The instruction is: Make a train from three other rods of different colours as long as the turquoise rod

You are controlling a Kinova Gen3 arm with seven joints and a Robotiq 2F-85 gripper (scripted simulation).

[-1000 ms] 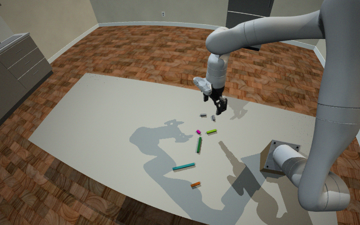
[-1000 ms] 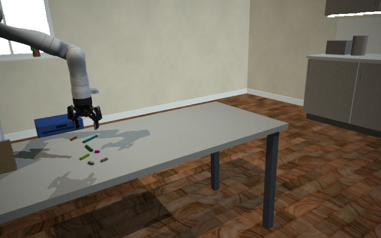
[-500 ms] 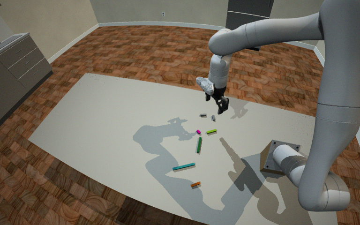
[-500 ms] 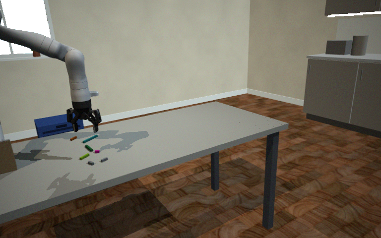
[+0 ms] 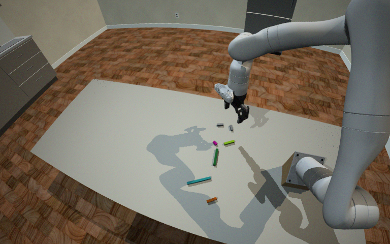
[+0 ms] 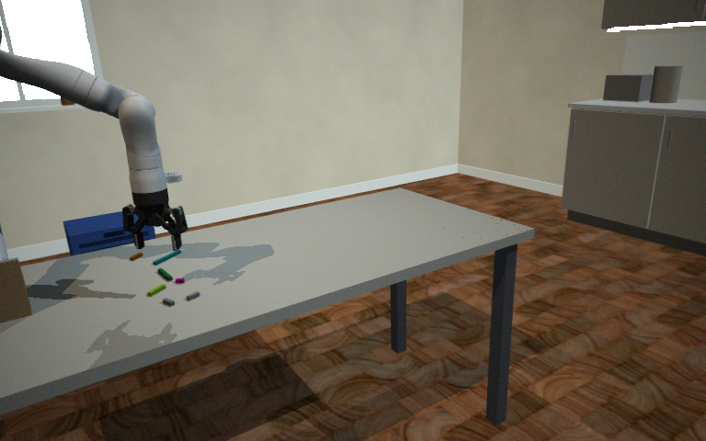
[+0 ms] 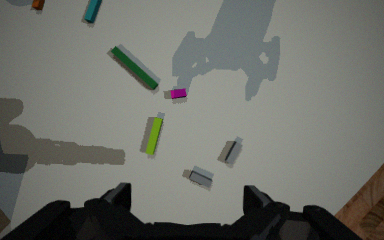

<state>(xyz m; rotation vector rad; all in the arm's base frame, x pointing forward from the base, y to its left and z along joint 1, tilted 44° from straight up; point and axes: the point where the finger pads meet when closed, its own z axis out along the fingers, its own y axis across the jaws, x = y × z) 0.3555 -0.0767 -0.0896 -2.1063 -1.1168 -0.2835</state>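
All rods lie flat and apart on the table. The turquoise rod [image 5: 198, 180] and the orange rod [image 5: 211, 199] lie nearest the front. The green rod [image 5: 215, 156], magenta rod [image 5: 215, 142] and lime rod [image 5: 229, 142] lie in the middle. Two grey rods [image 5: 220, 124] [image 5: 231, 127] lie farthest back. My gripper [image 5: 233, 113] is open and empty, hovering above the table just beyond the grey rods. In the wrist view my gripper [image 7: 187, 197] has one grey rod [image 7: 201, 176] just ahead between the fingers. The other grey rod [image 7: 231, 151], the lime rod [image 7: 154, 135] and the magenta rod [image 7: 178, 93] lie farther on.
The arm's base mount [image 5: 304, 169] stands at the table's right. The table edge and wooden floor [image 7: 365, 210] are close on the gripper's right. A blue box [image 6: 101, 231] sits behind the table.
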